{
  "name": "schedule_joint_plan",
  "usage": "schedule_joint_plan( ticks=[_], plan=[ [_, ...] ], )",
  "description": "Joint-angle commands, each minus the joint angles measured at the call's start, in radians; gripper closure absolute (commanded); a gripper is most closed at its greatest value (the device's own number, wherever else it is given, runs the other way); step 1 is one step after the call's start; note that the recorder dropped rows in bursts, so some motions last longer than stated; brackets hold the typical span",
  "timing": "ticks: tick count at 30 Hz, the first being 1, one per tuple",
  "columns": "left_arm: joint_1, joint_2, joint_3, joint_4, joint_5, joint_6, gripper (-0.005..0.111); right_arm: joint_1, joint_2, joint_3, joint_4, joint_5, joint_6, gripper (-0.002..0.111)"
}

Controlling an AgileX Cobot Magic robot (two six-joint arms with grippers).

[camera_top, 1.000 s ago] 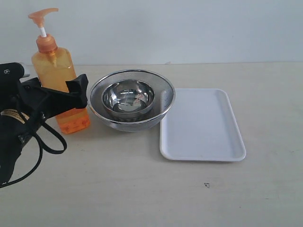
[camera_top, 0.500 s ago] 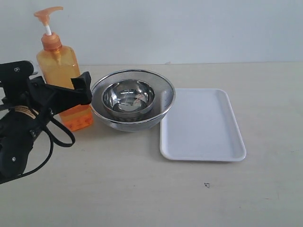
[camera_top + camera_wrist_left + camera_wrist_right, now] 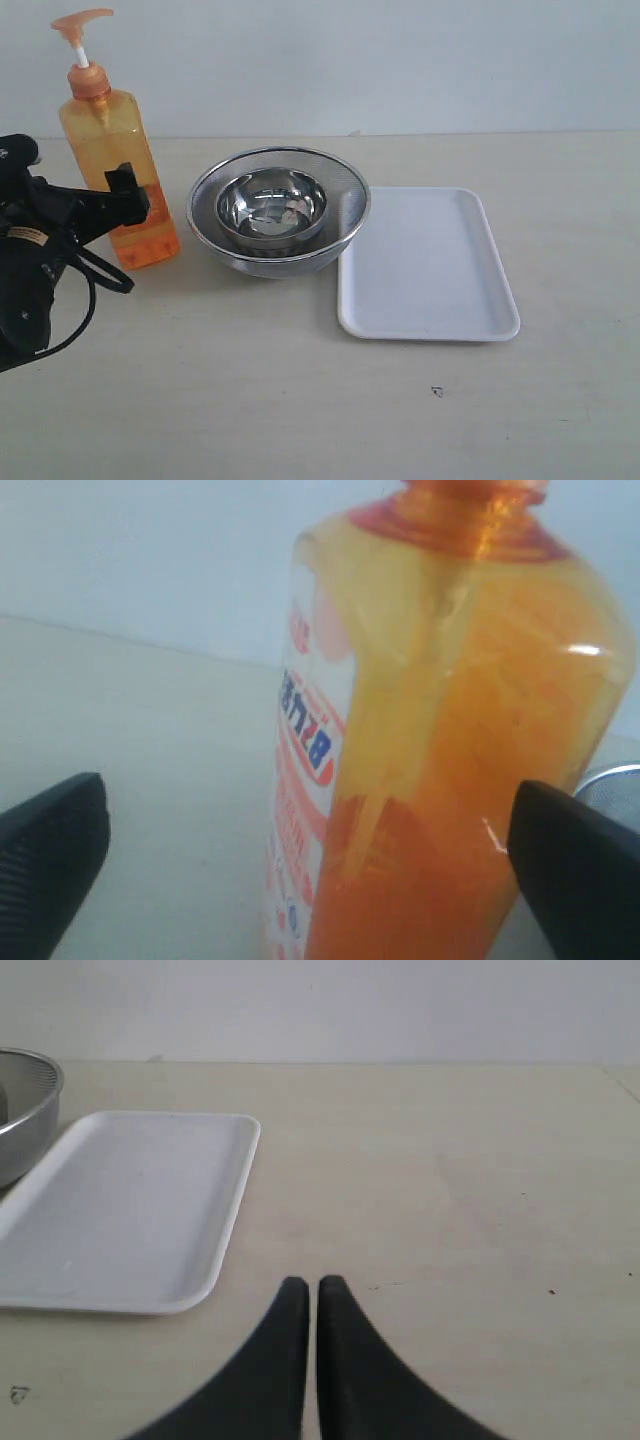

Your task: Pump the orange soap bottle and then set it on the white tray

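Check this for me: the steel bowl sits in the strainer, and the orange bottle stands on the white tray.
Not quite. The bottle is not on the tray: it stands on the table, left of the strainer, as the exterior view shows. The bowl does sit in the strainer.
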Motion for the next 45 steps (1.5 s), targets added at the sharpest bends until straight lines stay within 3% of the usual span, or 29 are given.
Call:
schedule_joint_plan(
  ticks=[1, 9, 22, 32, 36, 39, 44, 45],
  plan=[
    [0.002, -0.036, 0.009, -0.037, 0.019, 0.048, -0.003, -0.005, -0.005, -0.001, -0.001, -0.004, -0.005, 0.108],
    [0.002, -0.059, 0.010, 0.171, 0.060, -0.099, -0.003, -0.005, -0.005, -0.001, -0.001, -0.004, -0.005, 0.108],
    [0.002, 0.012, -0.105, 0.120, 0.056, -0.060, -0.002, -0.005, -0.005, -0.001, -0.001, -0.004, -0.005, 0.108],
    [0.014, 0.123, -0.196, 0.025, -0.058, 0.051, -0.002, -0.005, -0.005, -0.001, -0.001, -0.004, -0.005, 0.108],
    [0.028, 0.146, -0.238, 0.028, -0.006, 0.044, 0.002, -0.005, -0.005, -0.001, -0.001, -0.004, -0.005, 0.108],
    [0.038, 0.155, -0.261, 0.028, 0.045, 0.046, 0.024, -0.005, -0.005, -0.001, -0.001, -0.004, -0.005, 0.108],
    [0.043, 0.155, -0.261, 0.028, 0.092, 0.148, 0.095, -0.005, -0.005, -0.001, -0.001, -0.004, -0.005, 0.108],
    [0.043, 0.151, -0.261, 0.024, 0.109, 0.202, 0.101, -0.005, -0.005, -0.001, -0.001, -0.004, -0.005, 0.108]
  ],
)
